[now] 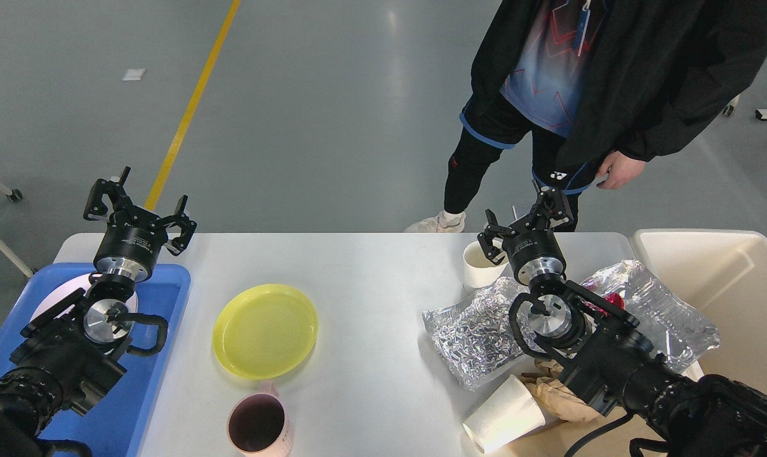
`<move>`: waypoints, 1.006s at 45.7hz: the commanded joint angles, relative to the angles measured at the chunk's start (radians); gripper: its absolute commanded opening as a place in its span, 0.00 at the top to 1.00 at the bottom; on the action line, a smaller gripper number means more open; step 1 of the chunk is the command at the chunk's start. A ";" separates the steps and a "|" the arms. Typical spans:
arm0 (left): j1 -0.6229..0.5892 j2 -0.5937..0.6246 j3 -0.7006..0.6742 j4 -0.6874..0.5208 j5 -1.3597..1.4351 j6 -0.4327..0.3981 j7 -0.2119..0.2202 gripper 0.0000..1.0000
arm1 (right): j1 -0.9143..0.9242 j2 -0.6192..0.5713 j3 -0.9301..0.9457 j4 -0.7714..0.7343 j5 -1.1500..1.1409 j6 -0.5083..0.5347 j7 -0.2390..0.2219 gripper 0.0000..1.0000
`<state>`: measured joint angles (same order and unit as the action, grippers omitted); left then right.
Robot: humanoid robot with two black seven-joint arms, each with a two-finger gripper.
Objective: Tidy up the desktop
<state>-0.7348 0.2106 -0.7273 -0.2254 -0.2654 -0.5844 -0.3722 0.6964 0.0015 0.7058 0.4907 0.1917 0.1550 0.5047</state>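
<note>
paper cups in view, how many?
2. One white paper cup stands upright at the desktop's far edge, beside the right gripper. Another paper cup lies on its side near the front. More could be hidden under the arm.

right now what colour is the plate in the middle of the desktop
Yellow. The plate lies on the white desktop, seen best in the head view.
</note>
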 commanded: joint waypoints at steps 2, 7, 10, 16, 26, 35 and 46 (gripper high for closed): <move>-0.001 0.003 -0.014 0.000 -0.009 -0.006 0.003 0.00 | 0.000 0.000 0.001 0.000 0.000 0.000 0.000 0.00; 0.006 0.000 -0.001 0.000 0.000 -0.058 -0.033 0.01 | 0.000 0.000 0.000 0.000 0.000 0.000 0.000 0.00; 0.012 -0.007 -0.004 0.000 -0.003 -0.077 -0.056 0.01 | 0.000 0.000 0.000 0.000 0.000 0.000 0.000 0.00; 0.015 -0.014 -0.009 0.000 -0.006 -0.081 -0.102 0.00 | -0.001 0.000 0.000 0.000 0.000 0.000 0.000 0.00; -0.024 -0.005 0.041 0.003 0.003 -0.012 -0.102 0.00 | -0.001 0.000 0.000 0.000 0.000 0.000 0.000 0.00; -0.211 0.041 0.287 0.012 0.005 0.188 -0.102 0.01 | -0.001 0.000 0.000 0.000 0.000 0.000 0.000 0.00; -0.494 0.110 0.973 0.003 0.006 0.301 -0.100 0.00 | -0.001 0.000 0.000 0.000 0.000 0.000 0.000 0.00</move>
<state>-1.0841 0.2886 -0.1292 -0.2133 -0.2602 -0.3058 -0.4736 0.6948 0.0015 0.7056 0.4910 0.1917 0.1550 0.5047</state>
